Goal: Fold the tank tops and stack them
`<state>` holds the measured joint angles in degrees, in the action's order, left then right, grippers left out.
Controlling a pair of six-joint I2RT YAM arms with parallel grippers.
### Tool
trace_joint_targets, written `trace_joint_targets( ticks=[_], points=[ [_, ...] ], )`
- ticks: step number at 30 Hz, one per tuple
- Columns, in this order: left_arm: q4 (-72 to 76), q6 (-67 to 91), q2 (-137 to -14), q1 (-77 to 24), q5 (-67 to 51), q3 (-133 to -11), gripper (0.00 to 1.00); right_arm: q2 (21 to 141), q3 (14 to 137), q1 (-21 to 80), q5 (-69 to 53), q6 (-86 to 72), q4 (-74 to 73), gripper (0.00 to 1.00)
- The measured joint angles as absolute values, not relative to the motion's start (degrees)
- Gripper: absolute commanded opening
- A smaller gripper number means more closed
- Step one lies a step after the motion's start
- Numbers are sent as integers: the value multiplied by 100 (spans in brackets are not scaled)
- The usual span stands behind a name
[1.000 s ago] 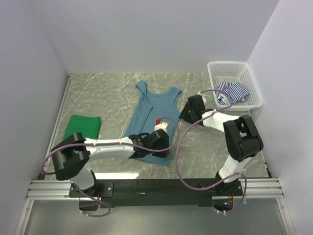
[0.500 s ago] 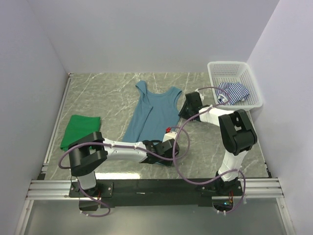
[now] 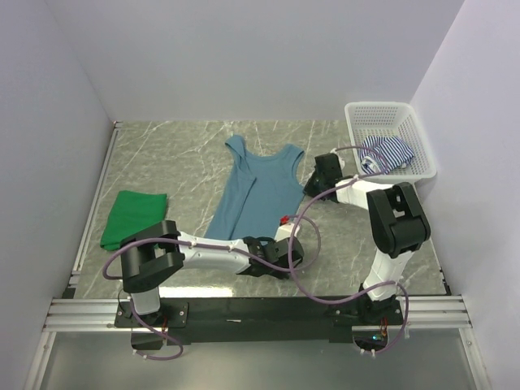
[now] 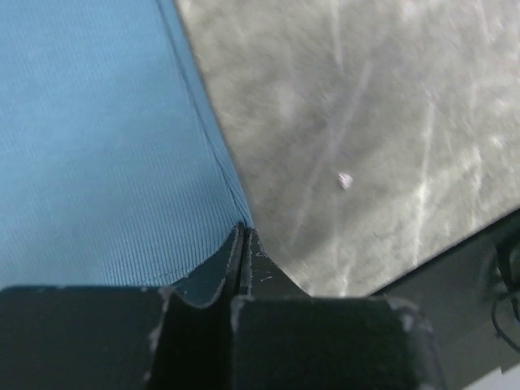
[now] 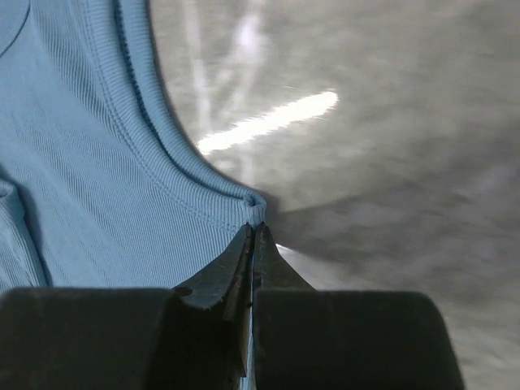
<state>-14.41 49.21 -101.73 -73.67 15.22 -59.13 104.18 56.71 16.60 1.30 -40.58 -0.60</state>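
Grey marbled tabletop point(image 3: 162, 154), white walls round it, and both pincers had just snapped together. Left gripper point(image 4: 244, 236), part-open over the cloth a second before, had slid to the near right hem corner of the teal-blue top point(image 3: 256, 191) and nipped it. Right gripper point(image 5: 253, 231) had clamped the ribbed armhole edge, far right. So that side looked caught at both ends, ready, I'd judge, for a lengthwise fold. Fine-ribbed knit, soft, flat mid-table. Green top point(image 3: 134, 215) sat folded at the left; striped top point(image 3: 388, 153) lay crumpled in the white mesh basket point(image 3: 357, 110), far right
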Motion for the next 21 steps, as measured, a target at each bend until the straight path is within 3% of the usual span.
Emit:
trace_joint_targets(
  ticks=[8, 21],
  points=[
    [-1273, 4947, -10095, -7717, 1313, -5905, 1, 9690, 5122, 1245, 156, -3916, -429, 0],
    [-572, 5439, -8849, -7599, 1144, -5172, 1, 9441, 5162, 1354, 255, -3739, -930, 0]
  ],
)
